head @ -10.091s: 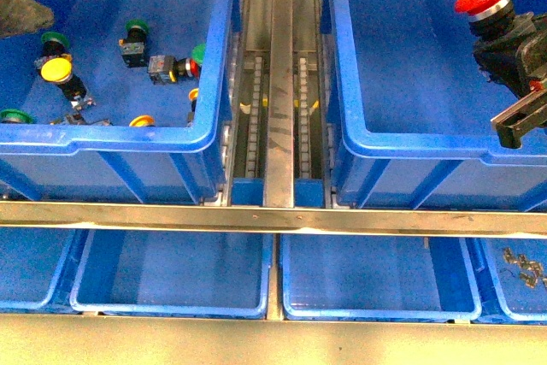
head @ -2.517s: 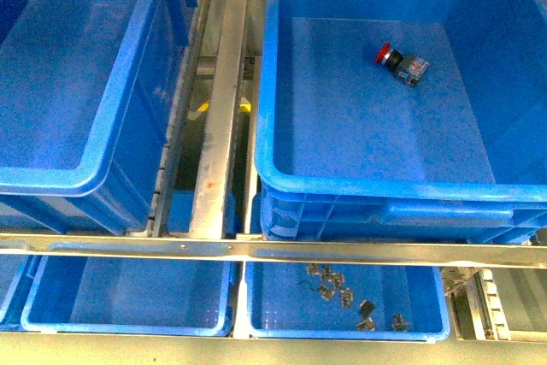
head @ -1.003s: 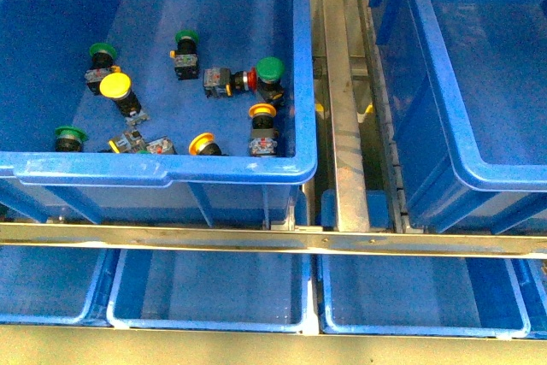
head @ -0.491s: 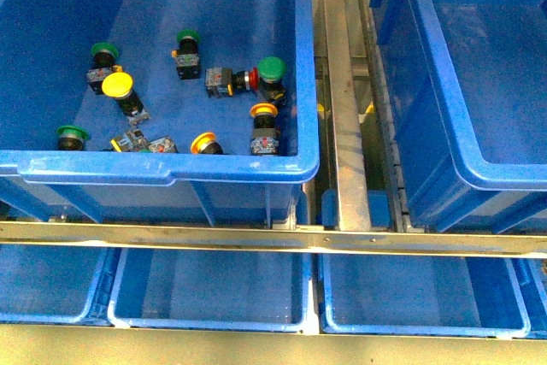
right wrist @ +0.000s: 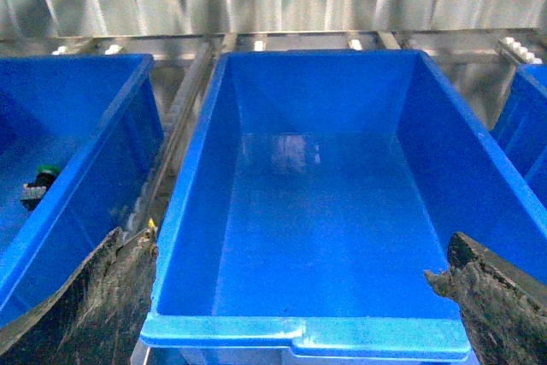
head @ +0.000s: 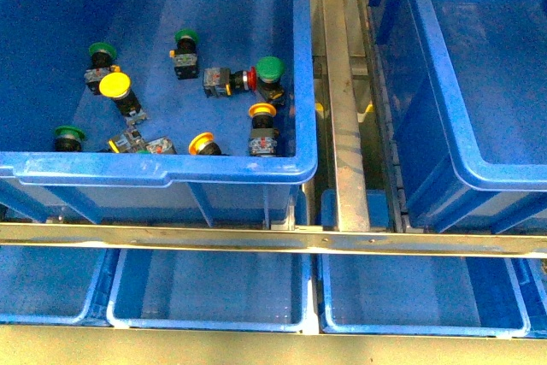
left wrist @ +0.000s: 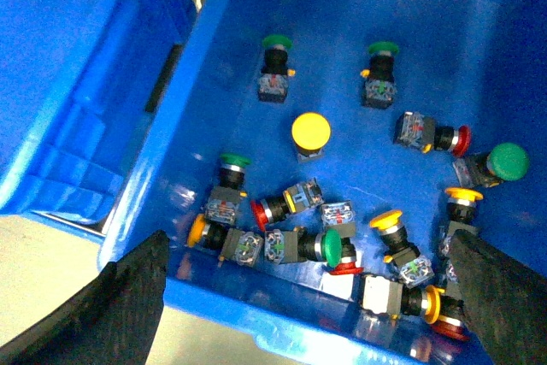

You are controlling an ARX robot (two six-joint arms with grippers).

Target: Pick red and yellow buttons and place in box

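Moved since two and a half seconds back: my front camera has swung off the right-hand bin holding one red button and onto the source bin.

- Item: left gripper, spread wide, empty, hanging over the pile.
- Item: right gripper, also wide and empty, over the box; no button shows in it from that wrist.
- Item: yellow button, cap up, standing clear of the others.
- Item: red button, on its side, just beside a green button near the wall.
- Risk, as I judge it: closing on the red one may drag the green along, or a finger may jam against the wall. The yellow looks safer.
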